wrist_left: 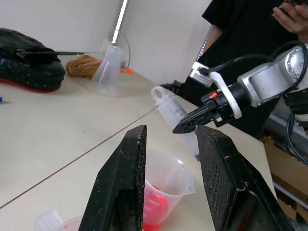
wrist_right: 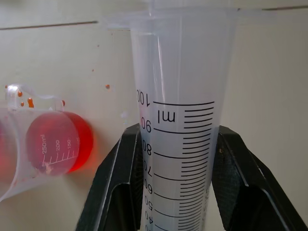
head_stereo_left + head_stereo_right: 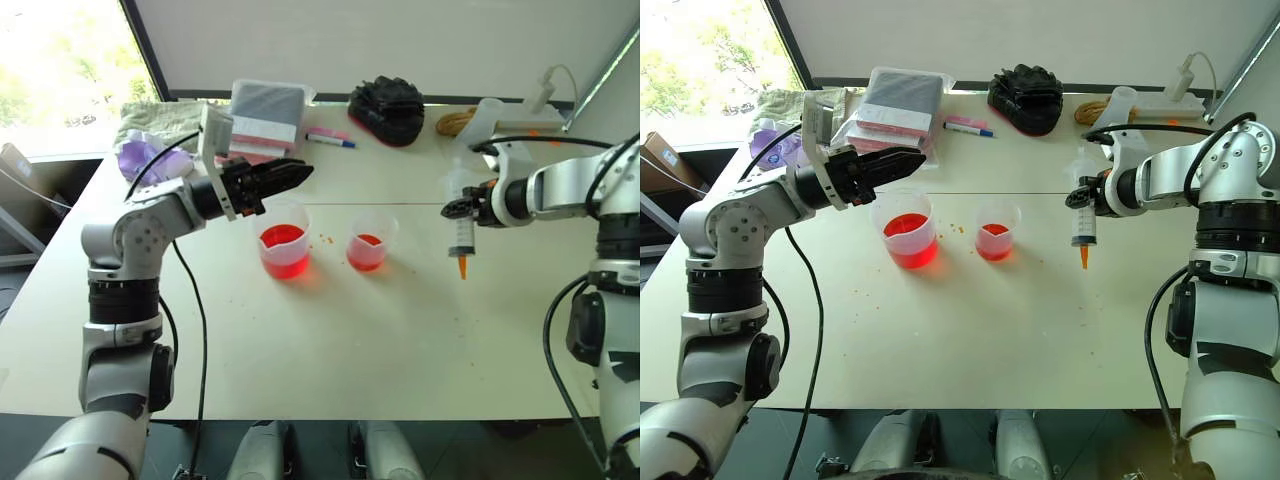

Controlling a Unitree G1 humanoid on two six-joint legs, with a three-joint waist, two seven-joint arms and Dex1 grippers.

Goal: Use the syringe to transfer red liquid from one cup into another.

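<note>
The right tool (image 3: 1083,200) is clamped on the barrel of the syringe (image 3: 1081,222), which hangs nearly upright with its orange tip down, in the air above the bare counter (image 3: 970,330) and well to the right of both cups. In the right wrist view the barrel looks clear and empty at the printed markings. The left tool (image 3: 275,178) hovers with its jaws parted and nothing between them, just above and behind the larger cup (image 3: 283,238). That cup holds the deeper pool of red liquid (image 3: 283,250); the smaller cup (image 3: 371,240) stands just beside it on the right with a shallower red layer. The step in hand appears to be bringing the syringe over to draw from the larger cup. To do it well, the right arm should keep the barrel vertical while it travels left, pass above the smaller cup's rim rather than through it, and lower the tip straight down into the middle of the liquid without nudging the thin wall. The left tool is well placed to steady the larger cup or work the plunger; it should stay clear of the lip. Orange droplets already speckle the counter between the cups, so slow moves matter.
</note>
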